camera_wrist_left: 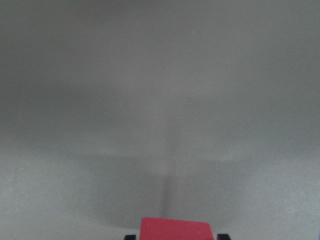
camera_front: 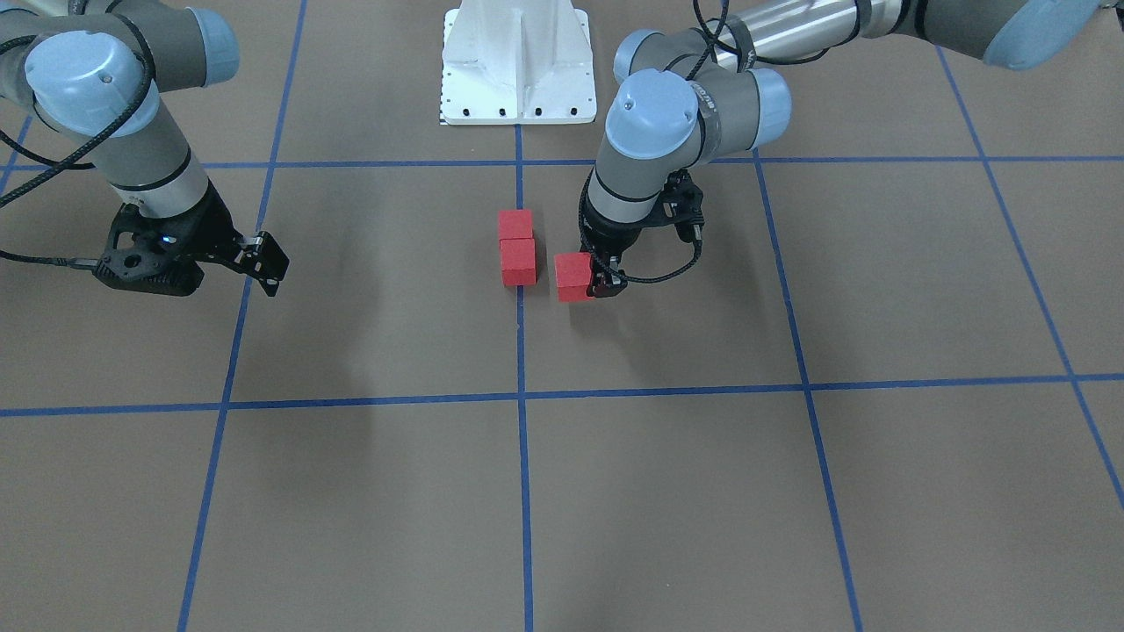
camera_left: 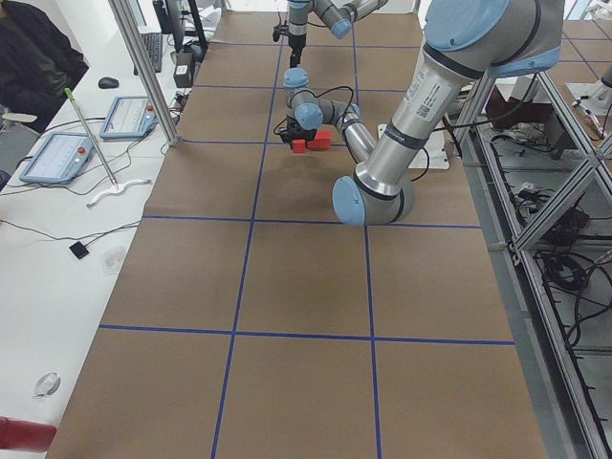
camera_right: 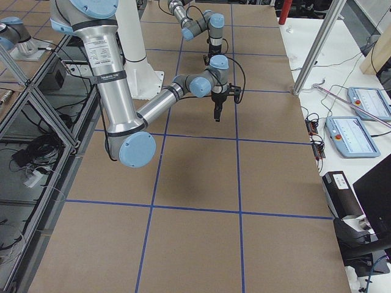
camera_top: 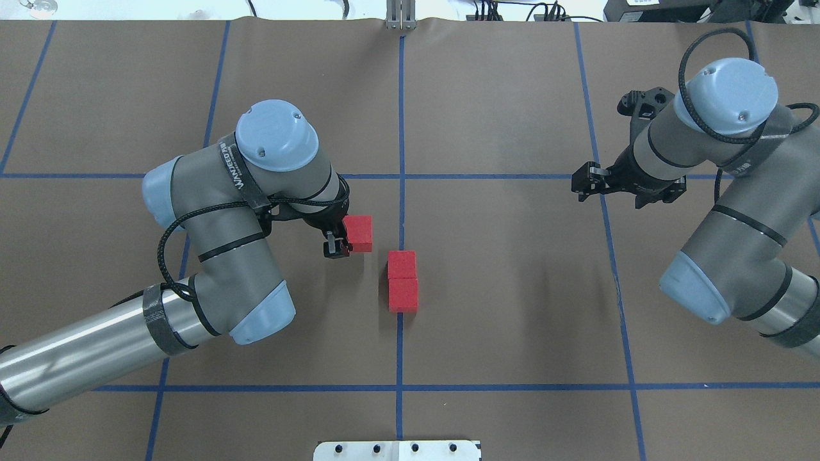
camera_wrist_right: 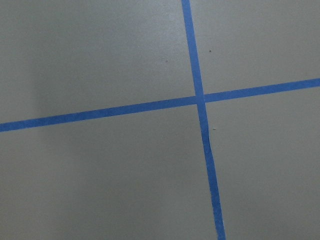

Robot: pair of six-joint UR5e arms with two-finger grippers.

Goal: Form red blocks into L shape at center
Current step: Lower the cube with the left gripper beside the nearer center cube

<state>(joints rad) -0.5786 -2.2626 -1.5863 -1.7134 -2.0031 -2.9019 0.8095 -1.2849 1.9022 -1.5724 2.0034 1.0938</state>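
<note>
Held: third red block, clamped in left gripper; just left of frame centre, apart from pair
Placed: two red blocks; touching; centre
Right gripper: upper right; jaw state unclear
Risk: likely a skewed set-down nudging the pair, or leaving a gap

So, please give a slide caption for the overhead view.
Left gripper holds one red block near two touching red blocks at center.

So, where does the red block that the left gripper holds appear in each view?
Front-facing: held red block just right of centre.
Overhead: block just left of centre.
Exterior left: block upper middle, tiny.
Exterior right: cannot tell.
Left wrist: block at bottom edge.
Right wrist: not in it.
Landmark: the two touching red blocks beside it.
</note>
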